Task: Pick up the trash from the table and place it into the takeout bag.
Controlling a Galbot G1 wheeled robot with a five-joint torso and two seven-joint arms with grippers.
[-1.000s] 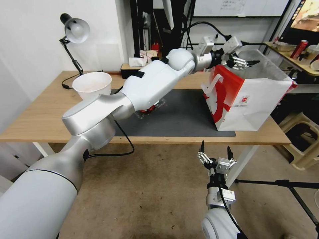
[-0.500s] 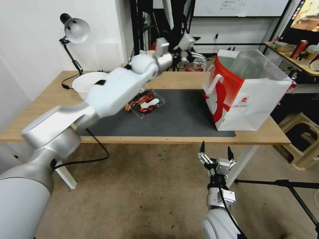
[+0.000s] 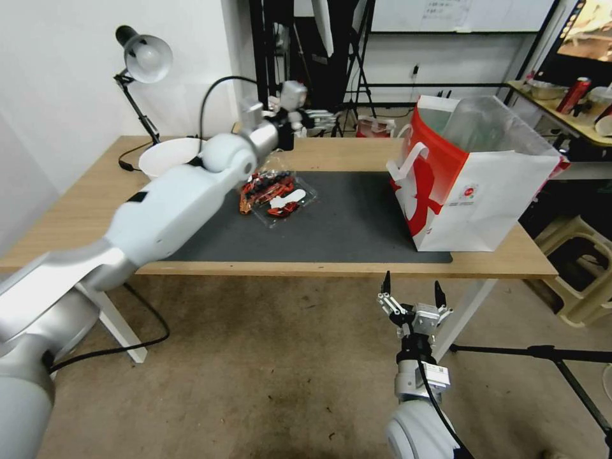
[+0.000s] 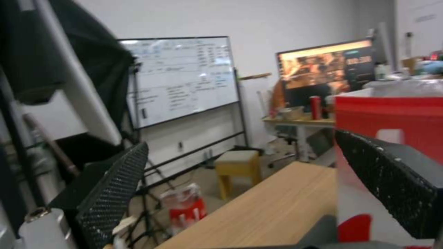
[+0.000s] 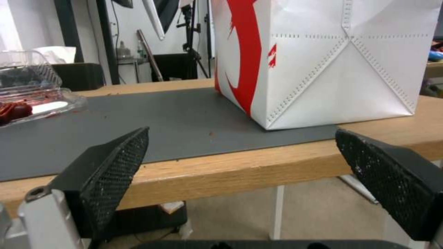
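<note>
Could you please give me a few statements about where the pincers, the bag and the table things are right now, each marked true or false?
1. The left pincer is open and holds nothing. True.
2. The large white paper bag with the bold red pattern lies flat on its side. False: it stands upright on the right end of the dark grey mat.
3. The right pincer is clamped on a cup. False: it is open and empty, below the front edge of the light wood table.
4. A clear plastic clamshell tray with red scraps lies on the mat, left of the bag. True.
5. A white bowl sits near the black desk lamp. True.
</note>
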